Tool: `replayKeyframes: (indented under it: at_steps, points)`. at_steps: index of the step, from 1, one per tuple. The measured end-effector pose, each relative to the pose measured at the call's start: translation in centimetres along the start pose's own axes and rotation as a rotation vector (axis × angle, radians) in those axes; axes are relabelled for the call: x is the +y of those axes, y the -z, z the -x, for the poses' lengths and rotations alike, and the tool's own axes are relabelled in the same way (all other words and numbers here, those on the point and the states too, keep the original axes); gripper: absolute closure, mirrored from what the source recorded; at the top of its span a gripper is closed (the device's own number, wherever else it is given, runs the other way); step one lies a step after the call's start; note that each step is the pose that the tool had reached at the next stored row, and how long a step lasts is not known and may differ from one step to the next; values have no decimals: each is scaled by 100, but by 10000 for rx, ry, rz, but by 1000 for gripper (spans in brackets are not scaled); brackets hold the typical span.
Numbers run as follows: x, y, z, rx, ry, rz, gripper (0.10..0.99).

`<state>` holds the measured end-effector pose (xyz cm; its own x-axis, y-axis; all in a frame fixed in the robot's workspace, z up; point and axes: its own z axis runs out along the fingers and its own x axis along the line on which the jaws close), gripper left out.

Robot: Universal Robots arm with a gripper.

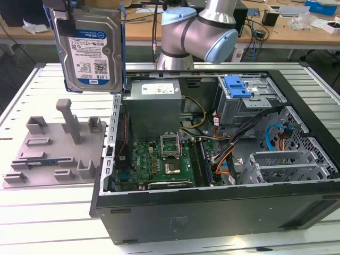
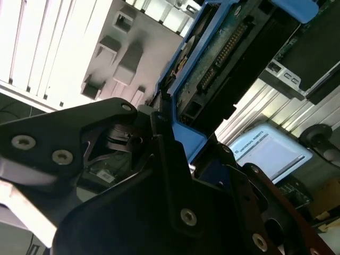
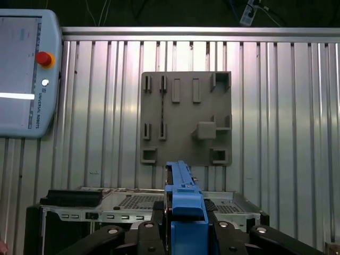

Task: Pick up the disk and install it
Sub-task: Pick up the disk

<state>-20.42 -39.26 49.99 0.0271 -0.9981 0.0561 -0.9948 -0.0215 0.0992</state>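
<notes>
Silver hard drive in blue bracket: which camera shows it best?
The exterior view: the silver hard drive in its blue plastic bracket hangs upright, label facing the camera. The second wrist view shows its connector side; the first wrist view, its blue edge.

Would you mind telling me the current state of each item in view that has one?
disk, held in the air above the table, upright, label facing the exterior view.
tool, half open around the disk's blue carrier.
fixture plate, flat on the table, below the disk.
computer case, on its side, open, interior exposed.
</notes>
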Motion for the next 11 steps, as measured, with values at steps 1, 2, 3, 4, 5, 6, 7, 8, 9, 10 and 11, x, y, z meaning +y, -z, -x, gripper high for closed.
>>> replayKeyframes:
  at_steps: [1, 2, 3, 4, 5, 6, 7, 8, 9, 10, 11]
  points:
    - [-27, 2, -11, 4, 0, 0, 718]
    - [-53, 5, -21, 6, 2, 1, 718]
    - [-82, 7, -33, 7, 1, 0, 718]
    - [-117, 9, -46, 9, -1, 0, 718]
    - [-149, 11, -56, 12, -1, 0, 718]
    - [-181, 15, -65, 17, 0, 0, 718]
    - [-209, 17, -72, 20, 1, 0, 718]
    - [-242, 20, -80, 23, -1, 0, 718]
    - [-272, 22, -88, 26, -2, 1, 718]
    - [-312, 26, -100, 29, -1, 1, 718]
    - [-342, 28, -110, 30, 0, 1, 718]
